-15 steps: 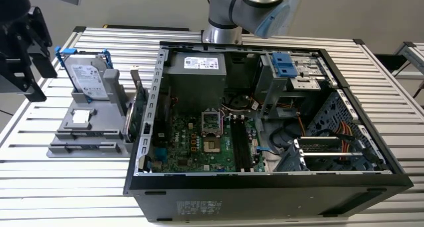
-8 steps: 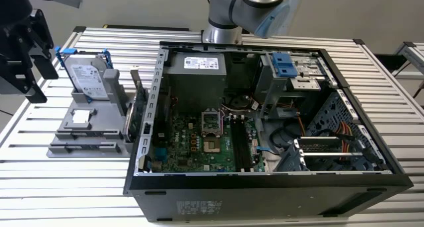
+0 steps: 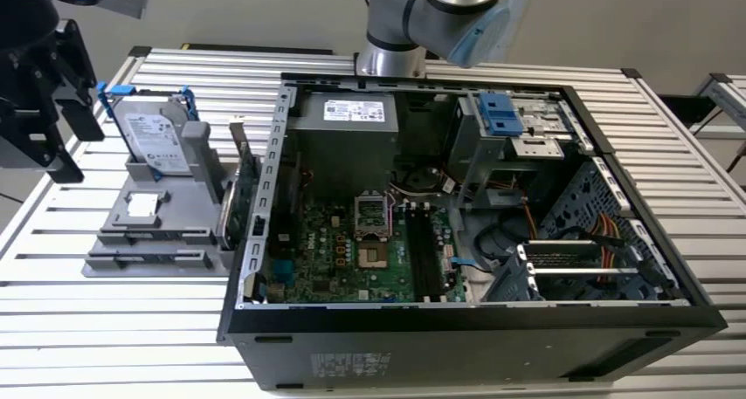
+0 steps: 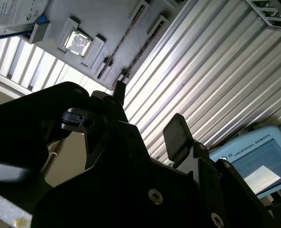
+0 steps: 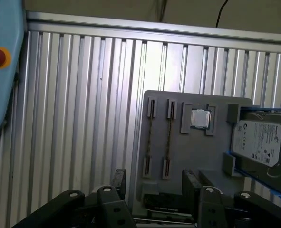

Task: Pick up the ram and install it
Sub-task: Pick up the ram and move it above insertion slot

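- In the exterior view, even light from above falls bright on the ribbed worktop [image 3: 140, 329]. Its slats glare almost white at 7 o'clock of the computer case [image 3: 466, 329].
- The case's interior is dim, and its black front panel shows little detail.
- In the second wrist view the gripper [image 4: 147, 111] is a blurred, backlit black mass, and the slats behind it are blown out.
- In the first wrist view the grey tray [image 5: 192, 152] is sharp, with soft shadows.

Robotics lab: aluminium-slat bench [image 3: 117, 329], opened computer case [image 3: 466, 351].

Open computer case [image 3: 466, 357] beside parts tray [image 3: 146, 261]
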{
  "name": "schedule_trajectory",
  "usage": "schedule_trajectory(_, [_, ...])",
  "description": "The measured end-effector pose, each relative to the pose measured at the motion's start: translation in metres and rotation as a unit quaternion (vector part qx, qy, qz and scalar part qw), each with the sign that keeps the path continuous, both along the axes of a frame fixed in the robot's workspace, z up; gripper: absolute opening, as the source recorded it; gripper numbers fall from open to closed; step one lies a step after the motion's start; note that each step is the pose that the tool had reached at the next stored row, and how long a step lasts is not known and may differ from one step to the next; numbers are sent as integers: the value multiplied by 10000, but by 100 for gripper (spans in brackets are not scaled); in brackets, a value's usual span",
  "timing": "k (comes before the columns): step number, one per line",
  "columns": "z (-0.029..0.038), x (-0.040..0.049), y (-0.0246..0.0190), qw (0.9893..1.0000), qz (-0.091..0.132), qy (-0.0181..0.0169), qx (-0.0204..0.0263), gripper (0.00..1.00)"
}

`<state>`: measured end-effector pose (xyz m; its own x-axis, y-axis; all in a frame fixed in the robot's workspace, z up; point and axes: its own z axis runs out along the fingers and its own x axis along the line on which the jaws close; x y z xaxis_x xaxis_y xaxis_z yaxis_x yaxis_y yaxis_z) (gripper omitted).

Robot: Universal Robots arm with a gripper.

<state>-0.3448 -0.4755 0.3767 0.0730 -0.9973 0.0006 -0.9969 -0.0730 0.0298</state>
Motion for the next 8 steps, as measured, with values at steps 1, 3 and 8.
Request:
schedule_trajectory(1, [-3, 0, 0, 10000, -3, 0, 0, 100])
schedule_trajectory(3, [-10, 0, 0, 10000, -9, -1, 1, 100])
schedule_trajectory(8, [-33, 0, 0, 10000, -35, -1, 1, 100])
